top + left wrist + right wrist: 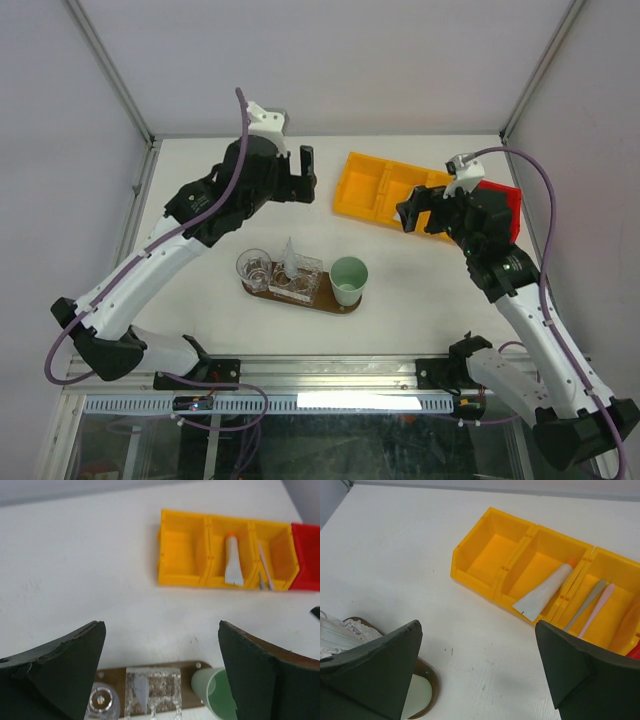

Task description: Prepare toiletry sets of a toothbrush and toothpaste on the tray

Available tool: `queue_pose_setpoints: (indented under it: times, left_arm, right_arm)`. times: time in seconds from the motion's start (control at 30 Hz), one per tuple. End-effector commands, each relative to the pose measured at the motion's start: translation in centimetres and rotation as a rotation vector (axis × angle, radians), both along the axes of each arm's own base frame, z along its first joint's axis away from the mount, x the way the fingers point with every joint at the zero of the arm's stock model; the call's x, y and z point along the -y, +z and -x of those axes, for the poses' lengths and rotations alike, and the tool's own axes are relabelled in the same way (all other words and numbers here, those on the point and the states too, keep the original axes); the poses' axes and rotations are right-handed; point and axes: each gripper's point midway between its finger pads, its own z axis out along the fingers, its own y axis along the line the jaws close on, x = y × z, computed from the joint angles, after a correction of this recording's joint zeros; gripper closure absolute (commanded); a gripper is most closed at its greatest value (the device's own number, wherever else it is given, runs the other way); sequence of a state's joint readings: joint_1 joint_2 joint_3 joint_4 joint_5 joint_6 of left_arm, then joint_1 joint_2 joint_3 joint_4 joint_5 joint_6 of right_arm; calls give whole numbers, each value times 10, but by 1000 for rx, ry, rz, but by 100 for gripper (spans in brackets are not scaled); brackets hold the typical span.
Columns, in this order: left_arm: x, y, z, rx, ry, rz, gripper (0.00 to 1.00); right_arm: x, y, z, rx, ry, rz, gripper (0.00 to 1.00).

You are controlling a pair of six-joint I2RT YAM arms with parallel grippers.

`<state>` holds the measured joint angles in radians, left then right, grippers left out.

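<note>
Near the front middle of the white table (420, 300), the dark wooden tray (331, 305) lies crosswise with three vessels on it: a round glass (253, 268) at its left end, a square glass (305, 280) in the middle and a mint-green cup (349, 275) at its right end. One white standing tube (289, 254) pokes up out of the square glass, narrow end up, and whether a brush stands in there with it, I cannot tell. Behind the tray and well apart from it sits the yellow bin (370, 190) with its three compartments, a red bin (505, 200) right against its right end. Look at the middle compartment: a spare tube (545, 592) lies flat there, orange cap toward the far wall. In the right compartment a grey brush (587, 602) and a pink brush (601, 604) lie side by side. Now the arms: the left gripper (298, 176) hovers above bare table behind the tray and just left of the yellow bin, jaws spread wide with nothing between them, and its wrist camera looks past the dark fingers (65, 665) at tray and bin alike. The right gripper (418, 214) hangs over the bin's right end, near the brush compartment — jaws wide apart too, and empty.
</note>
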<state>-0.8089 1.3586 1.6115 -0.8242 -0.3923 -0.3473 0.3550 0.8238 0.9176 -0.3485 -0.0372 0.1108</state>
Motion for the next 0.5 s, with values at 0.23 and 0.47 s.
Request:
queue_pose_setpoints:
  times: [0.23, 0.47]
  left_arm:
    - [-39, 127, -38, 480, 28, 264, 1]
    - [-73, 93, -34, 551, 102, 172, 1]
  right_arm:
    - [6, -58, -43, -307, -226, -25, 3]
    - [2, -90, -88, -438, -419, -77, 29]
